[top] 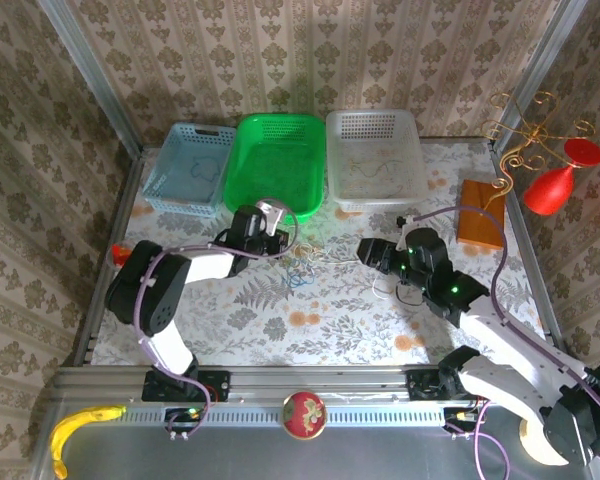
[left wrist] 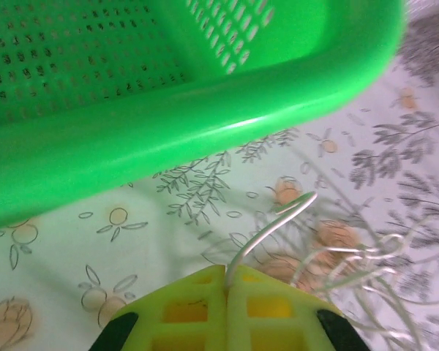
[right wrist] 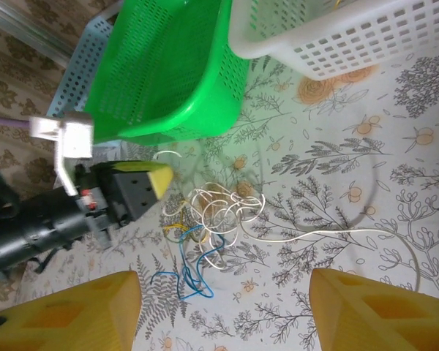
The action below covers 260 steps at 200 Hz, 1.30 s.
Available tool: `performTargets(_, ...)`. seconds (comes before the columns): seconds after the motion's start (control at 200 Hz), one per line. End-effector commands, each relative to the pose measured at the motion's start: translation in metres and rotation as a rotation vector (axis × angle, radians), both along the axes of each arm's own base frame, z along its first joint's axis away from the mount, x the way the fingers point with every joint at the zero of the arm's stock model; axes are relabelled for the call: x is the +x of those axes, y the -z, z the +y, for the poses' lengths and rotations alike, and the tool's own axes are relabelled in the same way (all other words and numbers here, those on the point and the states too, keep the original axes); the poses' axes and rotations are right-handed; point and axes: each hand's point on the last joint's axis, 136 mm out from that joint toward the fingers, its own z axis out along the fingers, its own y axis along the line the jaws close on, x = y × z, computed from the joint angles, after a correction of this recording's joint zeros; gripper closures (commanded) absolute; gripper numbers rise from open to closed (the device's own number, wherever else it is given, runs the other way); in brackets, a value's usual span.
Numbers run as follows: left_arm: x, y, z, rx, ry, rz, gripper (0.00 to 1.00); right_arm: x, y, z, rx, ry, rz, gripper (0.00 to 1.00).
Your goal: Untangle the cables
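Far left: the blue basket (top: 190,168) stands at the back of the table (top: 330,330), apart from the work.

The left gripper (left wrist: 225,272) sits just in front of the near wall of the green basket (left wrist: 168,124). Its fingers are pressed together on a whitish cable (left wrist: 272,225), which arches up from the tips and right toward the heap. We judge the pinch was taken on a single strand, so it can be drawn out without dragging the rest.

Centre: the cables (right wrist: 214,212) lie in a loose knot on the table, just right of the left gripper. Whitish loops lie on top, and a blue cable (right wrist: 192,281) trails from the near side. One long whitish strand runs off to the right.

The right gripper (right wrist: 223,296) faces the knot from its right, fingers spread wide and holding nothing. We take it as poised to pin or lift a second strand.

Far right: the white basket (top: 375,160), clear of both arms.
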Motion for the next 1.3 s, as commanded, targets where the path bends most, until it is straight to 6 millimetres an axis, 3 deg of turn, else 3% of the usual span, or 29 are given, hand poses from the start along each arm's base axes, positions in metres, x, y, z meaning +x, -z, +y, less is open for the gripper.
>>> performTargets(0.0, -0.015, -0.044, -0.004, -0.106, 0.021, -0.023, 1.00, 0.007, -0.007, 0.015, 0.014, -0.054, -0.047, 0.36)
performTargets(0.145, -0.033, -0.087, -0.004, -0.197, 0.039, -0.044, 1.00, 0.017, -0.004, 0.039, -0.005, -0.134, -0.079, 0.36)
performTargets(0.315, -0.048, -0.127, -0.007, -0.265, 0.067, -0.072, 1.00, 0.020, -0.007, 0.088, -0.040, -0.308, -0.161, 0.36)
performTargets(0.47, -0.054, -0.147, -0.010, -0.311, 0.075, -0.071, 1.00, 0.020, -0.011, 0.127, -0.098, -0.426, -0.239, 0.36)
performTargets(0.62, -0.058, -0.160, -0.013, -0.347, 0.076, -0.070, 1.00, 0.024, -0.023, 0.146, -0.096, -0.460, -0.305, 0.35)
performTargets(0.635, -0.058, -0.162, -0.013, -0.350, 0.074, -0.070, 1.00, 0.026, -0.015, 0.149, -0.104, -0.466, -0.291, 0.35)
performTargets(0.81, -0.060, -0.174, -0.016, -0.402, 0.060, -0.055, 1.00, 0.028, -0.017, 0.175, -0.103, -0.506, -0.360, 0.34)
performTargets(0.985, -0.059, -0.189, -0.017, -0.459, 0.026, -0.039, 1.00, 0.035, -0.019, 0.187, -0.098, -0.452, -0.447, 0.34)
performTargets(1.155, -0.062, -0.200, -0.019, -0.504, 0.007, -0.025, 1.00, 0.055, -0.023, 0.181, -0.082, -0.322, -0.491, 0.34)
performTargets(1.295, -0.065, -0.214, -0.020, -0.543, 0.005, -0.027, 1.00, 0.072, -0.007, 0.177, -0.110, -0.237, -0.476, 0.36)
